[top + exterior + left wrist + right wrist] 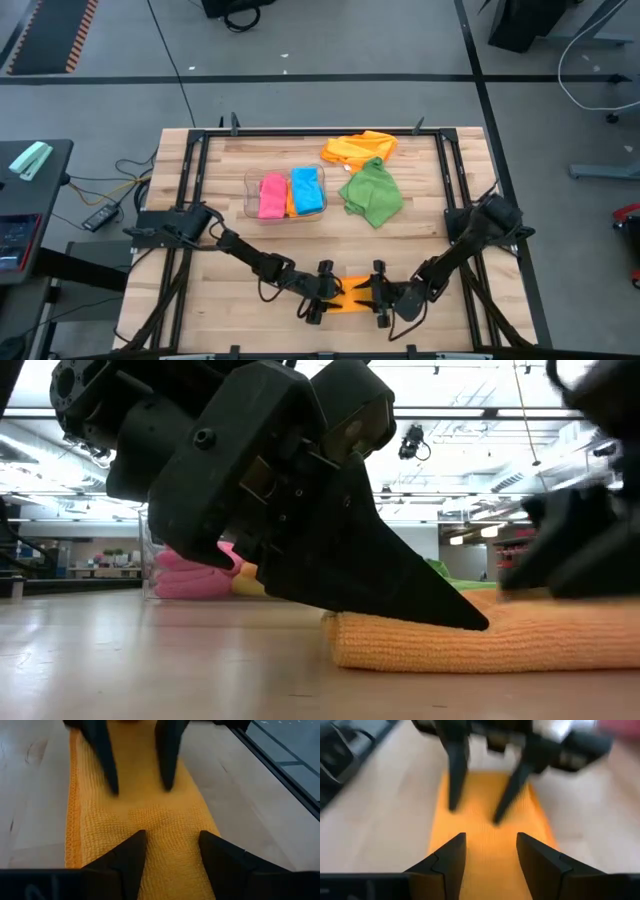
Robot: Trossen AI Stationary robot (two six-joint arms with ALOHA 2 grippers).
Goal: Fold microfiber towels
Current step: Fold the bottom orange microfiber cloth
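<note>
Both open, left claw [322,297] and right claw [383,299] over opposite ends of orange towel [352,294], probably to fold it.

Clear plastic bin [252,184] on wooden table [220,160], black cables [120,180] on floor
</note>
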